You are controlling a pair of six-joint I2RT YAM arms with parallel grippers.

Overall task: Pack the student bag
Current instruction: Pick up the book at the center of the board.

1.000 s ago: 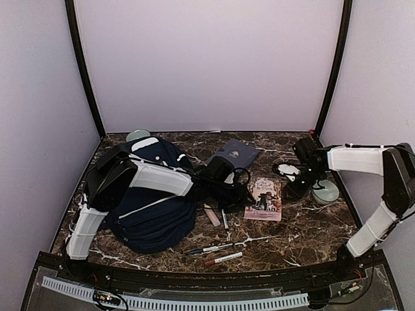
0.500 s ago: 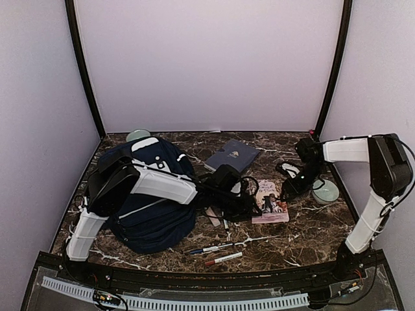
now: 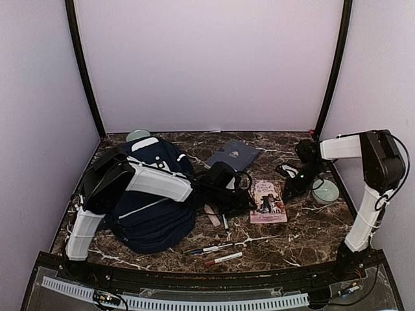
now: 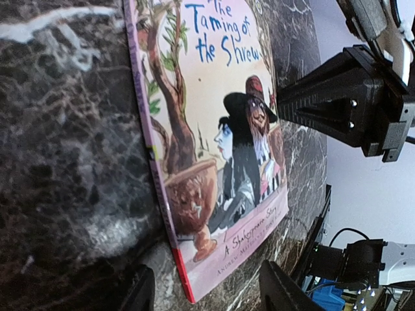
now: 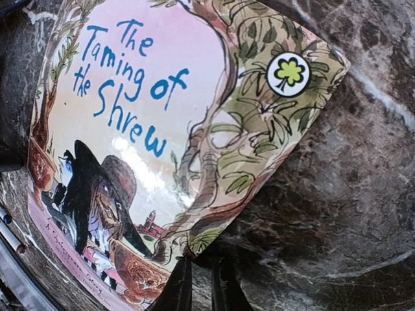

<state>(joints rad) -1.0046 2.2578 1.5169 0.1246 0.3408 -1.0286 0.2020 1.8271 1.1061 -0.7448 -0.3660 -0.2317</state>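
Observation:
The student bag [image 3: 152, 207] lies on the left of the marble table, with my left arm reaching across it. A paperback, "The Taming of the Shrew" [image 3: 268, 201] [image 4: 214, 129] [image 5: 162, 129], lies right of centre. My left gripper [image 3: 246, 201] [image 4: 207, 293] is open, its fingers [image 4: 277, 288] straddling the book's near left corner. My right gripper [image 3: 286, 193] [image 5: 200, 285] [image 4: 324, 107] has its jaws drawn almost together on the book's right edge, which is raised off the table.
A flat navy hardcover book [image 3: 233, 154] lies behind the paperback. Two pens [image 3: 213, 248] and a pink stick [image 3: 212, 216] lie near the front. A pale green disc [image 3: 327, 192] sits beside my right gripper, another [image 3: 137, 135] behind the bag.
My right gripper has closed onto the paperback's right edge and its elbow has swung upright. The left gripper has crept about at the book's left side; the book has shifted slightly.

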